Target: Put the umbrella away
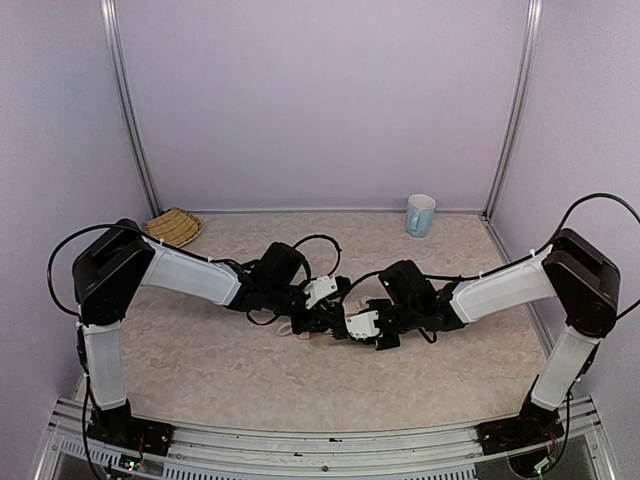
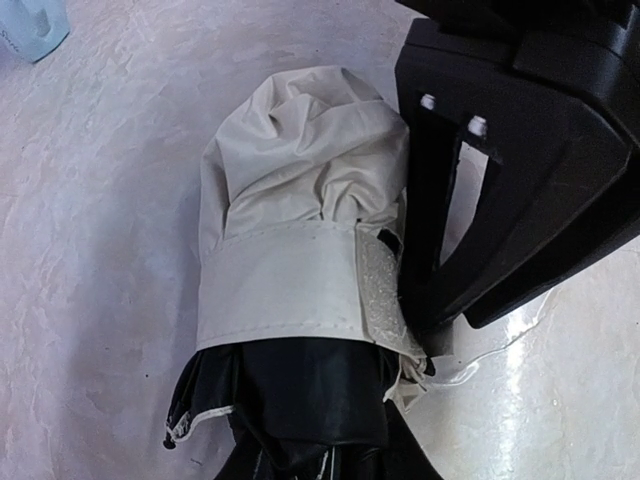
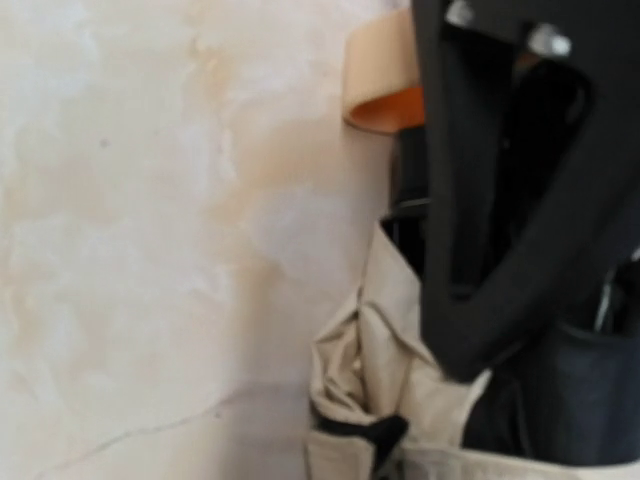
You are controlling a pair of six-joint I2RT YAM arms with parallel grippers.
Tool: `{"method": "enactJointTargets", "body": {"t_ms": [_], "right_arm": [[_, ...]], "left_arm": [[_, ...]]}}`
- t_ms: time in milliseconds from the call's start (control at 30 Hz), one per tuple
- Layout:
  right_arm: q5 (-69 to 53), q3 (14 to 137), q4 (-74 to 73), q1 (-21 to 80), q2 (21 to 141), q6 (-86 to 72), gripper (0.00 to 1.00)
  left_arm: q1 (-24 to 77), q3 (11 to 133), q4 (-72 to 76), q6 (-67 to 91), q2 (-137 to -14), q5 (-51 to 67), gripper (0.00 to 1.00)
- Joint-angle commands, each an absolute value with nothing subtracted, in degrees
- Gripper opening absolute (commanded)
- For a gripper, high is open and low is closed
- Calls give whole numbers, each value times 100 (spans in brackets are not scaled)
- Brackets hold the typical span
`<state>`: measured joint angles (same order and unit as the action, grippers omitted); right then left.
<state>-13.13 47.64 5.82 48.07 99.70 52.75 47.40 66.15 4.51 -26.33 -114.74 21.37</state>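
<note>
One wrist view, the right, shows the umbrella handle (image 3: 378,92).

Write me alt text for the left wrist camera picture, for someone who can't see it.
A folded cream umbrella lies on a marbled table, a fabric strap wrapped round its middle and dark lining showing below. One black gripper finger stands close against it on the right; a pale blue mug peeks in top left.

The umbrella (image 2: 290,290) runs off the left wrist view's bottom edge, its end unseen.
</note>
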Motion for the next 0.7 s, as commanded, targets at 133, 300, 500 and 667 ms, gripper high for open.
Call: {"method": "enactJointTargets", "body": {"t_ms": [133, 300, 500, 667], "right_arm": [[-628, 4717, 1071, 4917, 10125, 5244, 16], [-776, 4683, 924, 4931, 10075, 5287, 0], [-1017, 4626, 735, 4994, 9898, 4993, 0], [-1683, 4305, 1129, 5103, 9143, 4380, 0]], "left_arm": [[4772, 6507, -519, -2840, -11933, 1943, 21], [4781, 6577, -618, -2857, -11987, 1862, 8], [4794, 6642, -650, -2827, -12053, 1608, 0], [4808, 6648, -589, -2733, -12065, 925, 0]]}}
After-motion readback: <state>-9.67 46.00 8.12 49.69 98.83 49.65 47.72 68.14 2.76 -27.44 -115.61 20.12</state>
